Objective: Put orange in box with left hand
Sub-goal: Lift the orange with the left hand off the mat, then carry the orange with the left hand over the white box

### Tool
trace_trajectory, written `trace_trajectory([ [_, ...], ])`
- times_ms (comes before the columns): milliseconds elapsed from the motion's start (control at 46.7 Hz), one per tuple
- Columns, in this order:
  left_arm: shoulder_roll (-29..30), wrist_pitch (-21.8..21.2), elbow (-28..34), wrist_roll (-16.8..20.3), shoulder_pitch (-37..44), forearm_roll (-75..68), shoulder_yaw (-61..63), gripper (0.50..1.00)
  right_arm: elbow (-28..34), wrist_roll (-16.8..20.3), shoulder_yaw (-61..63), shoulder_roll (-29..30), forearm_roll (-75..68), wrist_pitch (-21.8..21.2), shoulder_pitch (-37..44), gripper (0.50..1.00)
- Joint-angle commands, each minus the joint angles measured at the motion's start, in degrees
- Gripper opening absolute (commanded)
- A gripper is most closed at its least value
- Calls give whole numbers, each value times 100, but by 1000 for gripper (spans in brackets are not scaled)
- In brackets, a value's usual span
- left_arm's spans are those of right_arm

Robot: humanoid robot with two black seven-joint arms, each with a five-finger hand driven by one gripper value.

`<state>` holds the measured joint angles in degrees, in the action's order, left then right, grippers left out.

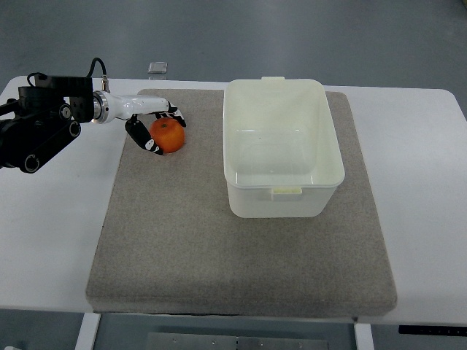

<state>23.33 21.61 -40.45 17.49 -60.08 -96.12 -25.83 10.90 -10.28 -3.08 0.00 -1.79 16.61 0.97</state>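
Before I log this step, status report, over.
Left hand curled around orange on mat. Right hand out of view. Box empty, path clear.

single top view, steep downward look, whole mat (pixel 241 248) and table (pixel 423 219) visible

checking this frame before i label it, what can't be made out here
Top view, the only camera:
- Whether the left hand truly grips the round orange fruit: its fingers flank the fruit, but the contact is too small to judge.
- The fruit's left side, covered by those fingers.
- The pale translucent plastic box: its outer far wall is hidden by its own rim.
- The right hand: out of frame.
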Motion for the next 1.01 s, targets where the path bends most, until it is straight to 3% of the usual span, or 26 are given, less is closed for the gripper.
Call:
trace_trajectory([
  [0, -12, 1, 11, 0, -13, -100, -1, 564, 0, 0, 0, 0, 3, 0, 0, 926],
  [43, -12, 1, 11, 0, -21, -127, -1, 500, 0, 0, 0, 0, 3, 0, 0, 926],
  [514, 181, 10, -217, 0, -680, -56, -554, 500, 0, 0, 0, 0, 3, 0, 0, 926],
  [729, 427, 45, -797, 9, -1111, -21, -669, 500, 0, 0, 0, 0, -6, 0, 0, 926],
  [986, 498, 98, -2001, 9, -1050, -56, -704, 500, 0, 0, 0, 0, -6, 0, 0, 926],
])
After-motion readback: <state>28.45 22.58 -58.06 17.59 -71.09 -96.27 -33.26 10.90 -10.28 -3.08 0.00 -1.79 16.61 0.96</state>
